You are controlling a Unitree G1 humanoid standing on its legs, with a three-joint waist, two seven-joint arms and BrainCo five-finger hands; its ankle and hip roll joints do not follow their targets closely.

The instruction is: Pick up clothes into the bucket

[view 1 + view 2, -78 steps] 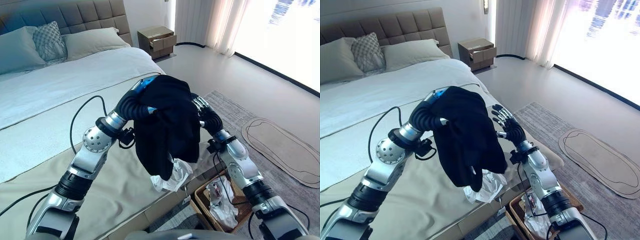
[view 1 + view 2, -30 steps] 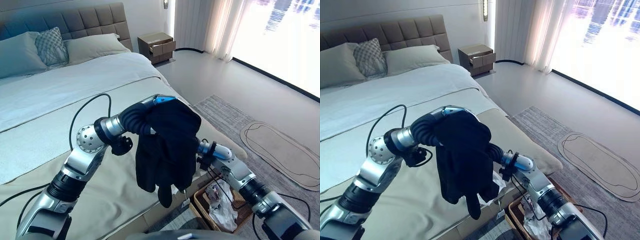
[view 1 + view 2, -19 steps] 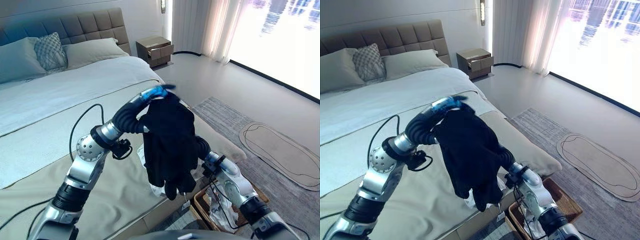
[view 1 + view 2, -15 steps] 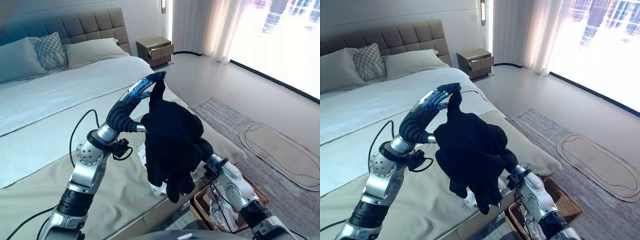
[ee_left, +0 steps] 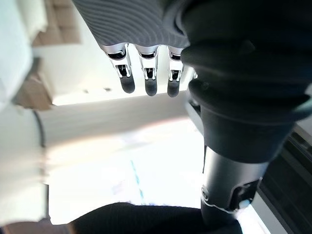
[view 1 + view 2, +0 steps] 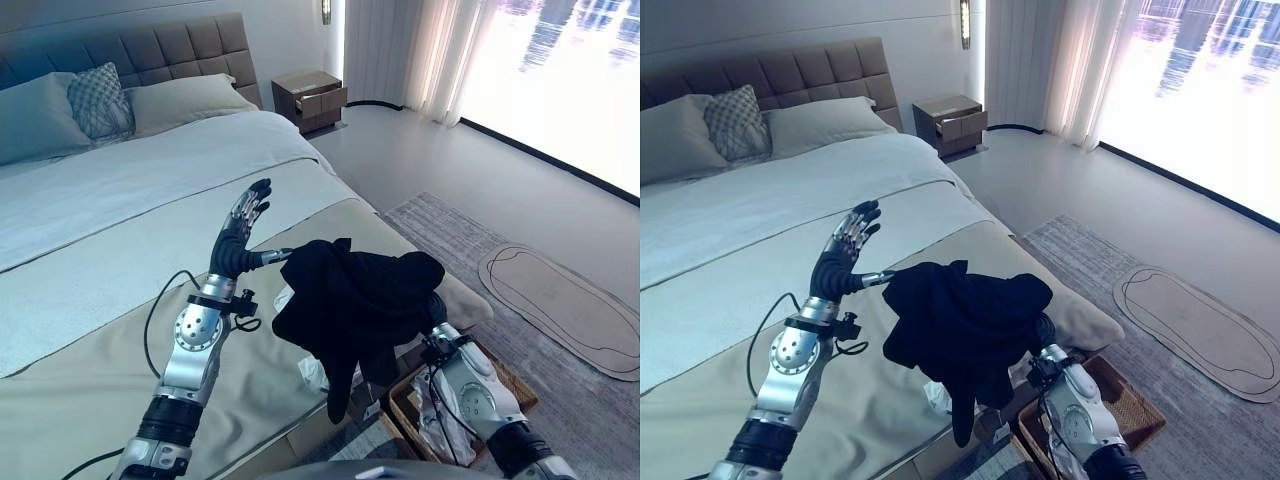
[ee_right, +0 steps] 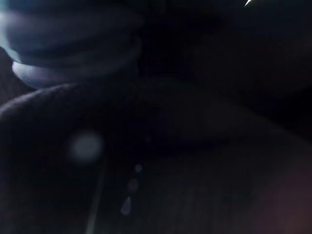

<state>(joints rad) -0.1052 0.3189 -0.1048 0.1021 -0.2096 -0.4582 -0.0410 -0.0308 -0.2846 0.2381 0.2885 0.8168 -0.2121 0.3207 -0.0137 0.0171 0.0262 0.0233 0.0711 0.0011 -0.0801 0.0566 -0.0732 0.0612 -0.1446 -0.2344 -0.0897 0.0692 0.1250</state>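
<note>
Left eye view: the left hand (image 6: 243, 226) is raised above the bed (image 6: 120, 190), its fingers (image 6: 256, 195) straight and spread, pointing up and away from the robot, holding nothing. In the left wrist view the same fingers (image 5: 146, 78) hang straight in a row, free of anything, with a dark edge of cloth showing past the thumb. Just beside this hand, on the side toward the robot's right arm, a black garment (image 6: 360, 295) is bunched in a heap in the air, one edge close to the left thumb but not gripped by it. The garment drapes over the end of the right arm, covering the right hand completely, so whether that hand is closed on the cloth cannot be told; the right wrist view is dark with fabric (image 7: 161, 161) pressed close. A narrow strip of the garment hangs down below the heap. Under that strip, at the bed's edge, a pale crumpled cloth (image 6: 310, 372) peeks out. Below the right forearm, on the floor by the bed's foot, stands a woven basket (image 6: 405, 405) with light clothes (image 6: 435, 420) inside. Farther out past the basket lie a grey rug (image 6: 455, 235) and an oval mat (image 6: 560, 300); beyond the left hand are pillows (image 6: 180, 95) and a nightstand (image 6: 310, 92).
</note>
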